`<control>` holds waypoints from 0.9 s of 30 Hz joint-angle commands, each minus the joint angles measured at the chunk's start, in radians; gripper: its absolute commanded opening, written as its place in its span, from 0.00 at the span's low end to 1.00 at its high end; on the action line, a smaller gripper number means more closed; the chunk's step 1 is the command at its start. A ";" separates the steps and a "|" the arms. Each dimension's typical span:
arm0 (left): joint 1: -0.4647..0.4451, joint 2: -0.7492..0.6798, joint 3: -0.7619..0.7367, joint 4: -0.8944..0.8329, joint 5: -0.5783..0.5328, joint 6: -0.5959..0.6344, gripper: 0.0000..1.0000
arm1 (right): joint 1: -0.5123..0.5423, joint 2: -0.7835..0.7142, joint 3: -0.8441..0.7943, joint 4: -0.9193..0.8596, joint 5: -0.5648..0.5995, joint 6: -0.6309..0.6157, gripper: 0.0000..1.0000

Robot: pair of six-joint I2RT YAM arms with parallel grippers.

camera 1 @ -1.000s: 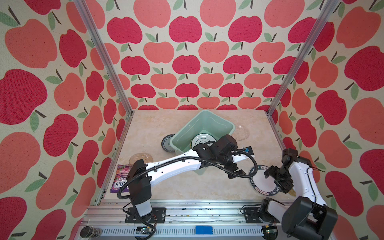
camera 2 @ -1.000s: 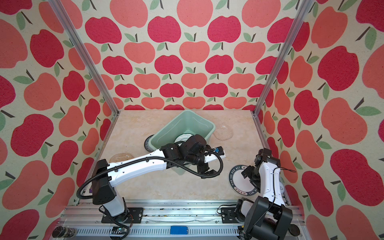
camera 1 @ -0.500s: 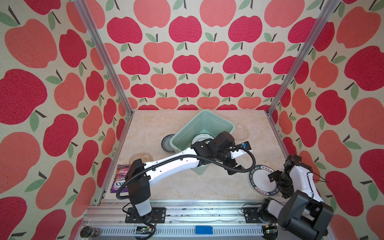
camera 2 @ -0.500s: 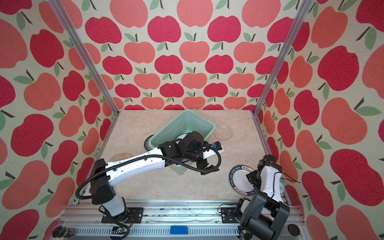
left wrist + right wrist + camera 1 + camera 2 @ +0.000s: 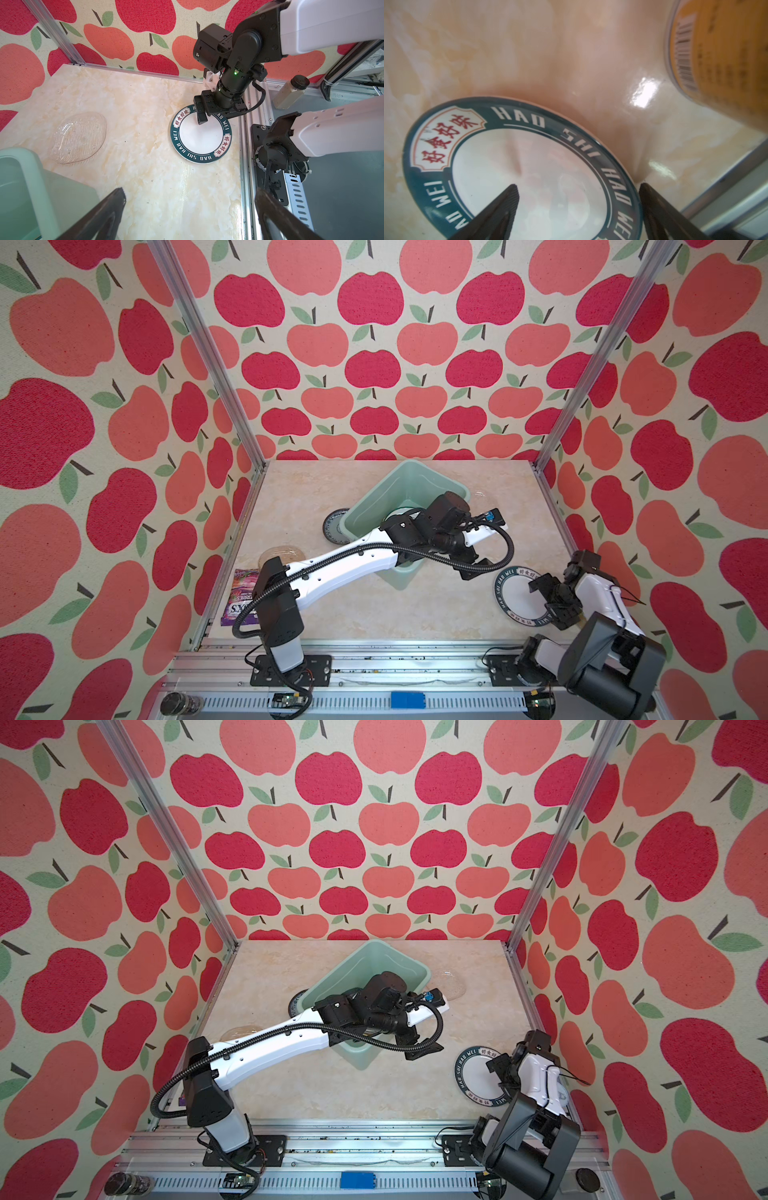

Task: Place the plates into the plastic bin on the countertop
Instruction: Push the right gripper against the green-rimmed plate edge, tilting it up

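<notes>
The round white plate with a dark lettered rim [image 5: 521,597] lies flat on the beige marble-look desk [image 5: 374,614], right of the pale mint-green plastic bin [image 5: 395,493]; the right tool [image 5: 577,188], spread wide and empty, straddles the plate's rim; the left tool [image 5: 190,192], open and empty, hangs beside the bin, farther off.

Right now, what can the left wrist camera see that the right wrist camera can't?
Only the left wrist view shows the clear glass plate, a corner of the plastic bin and the right arm. Only the right wrist view shows a blurry orange-labelled container with a barcode. Both show the lettered plate lying on the countertop.
</notes>
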 commanded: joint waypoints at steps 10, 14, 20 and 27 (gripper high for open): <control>-0.016 -0.027 -0.004 -0.016 -0.006 -0.037 0.99 | 0.042 0.229 0.078 0.094 -0.280 -0.242 0.83; -0.016 -0.040 -0.022 -0.011 -0.012 -0.042 0.99 | 0.062 0.245 0.092 0.139 -0.330 -0.276 0.83; -0.016 -0.038 -0.022 -0.012 -0.028 -0.042 0.99 | 0.113 0.316 0.113 0.251 -0.442 -0.342 0.83; -0.011 -0.066 -0.077 0.024 -0.030 -0.071 0.99 | 0.174 0.462 0.188 0.306 -0.543 -0.411 0.80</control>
